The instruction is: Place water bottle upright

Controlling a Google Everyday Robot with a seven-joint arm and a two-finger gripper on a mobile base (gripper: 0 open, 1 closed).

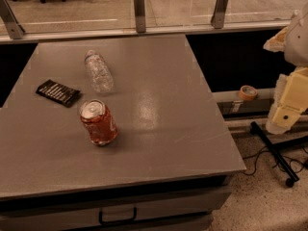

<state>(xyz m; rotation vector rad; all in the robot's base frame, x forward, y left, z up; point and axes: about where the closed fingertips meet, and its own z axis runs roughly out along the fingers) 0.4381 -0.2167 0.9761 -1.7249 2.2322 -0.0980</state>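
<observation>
The water bottle point(98, 71) is clear, crinkly plastic and lies on its side on the grey table point(168, 129), left of the middle, with its cap end pointing to the far edge. A red soda can point(98, 123) stands upright just in front of it. My gripper point(288, 102) is part of the cream-coloured arm at the right edge of the view. It is off the table, beyond its right side, far from the bottle and holding nothing that I can see.
A black snack packet point(58, 92) lies flat left of the bottle. A roll of tape point(248, 92) sits on a ledge right of the table. A glass railing point(139, 8) runs behind. A black stand and cables point(274, 153) lie on the floor at right.
</observation>
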